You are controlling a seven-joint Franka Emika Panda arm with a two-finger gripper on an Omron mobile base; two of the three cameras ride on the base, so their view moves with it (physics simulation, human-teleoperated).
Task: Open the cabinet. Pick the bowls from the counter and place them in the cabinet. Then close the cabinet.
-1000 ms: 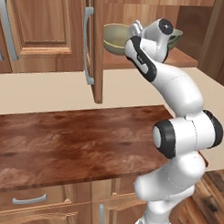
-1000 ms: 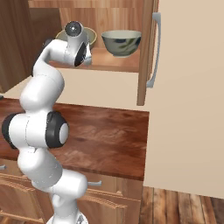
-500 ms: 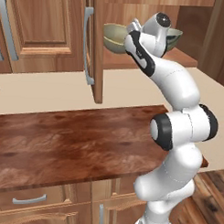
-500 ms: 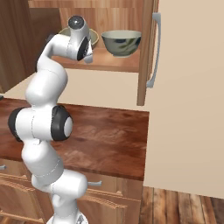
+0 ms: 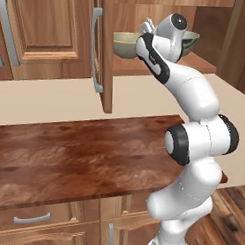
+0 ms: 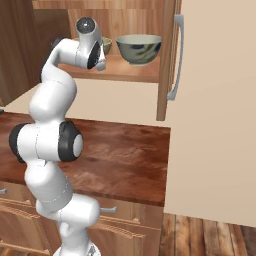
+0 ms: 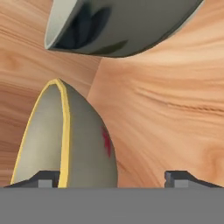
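The cabinet stands open: its left door (image 5: 108, 54) and right door (image 6: 167, 55) are swung out toward me. Both bowls rest on the shelf (image 6: 127, 71). The beige-olive bowl (image 5: 124, 44) (image 7: 74, 140) with the yellowish rim sits on the left, and the grey-green bowl (image 6: 138, 48) (image 7: 118, 26) on the right. My gripper (image 7: 113, 177) is open at the beige-olive bowl. One fingertip (image 7: 48, 177) is by the rim, the other well off to the side. My hand covers part of the grey-green bowl (image 5: 191, 41). The counter (image 5: 83, 158) lies below.
The open doors' grey bar handles (image 5: 97, 48) (image 6: 177, 55) stick out over the counter. A closed wall cabinet door (image 5: 42, 31) is to the left. Drawer units (image 5: 36, 219) run under the counter. Wooden floor (image 6: 210, 235) lies right of the counter's end.
The hand has risen a little at the shelf and the forearm has straightened upward. The beige-olive bowl, tilted before, now sits level on the shelf; the grey-green bowl stays where it was.
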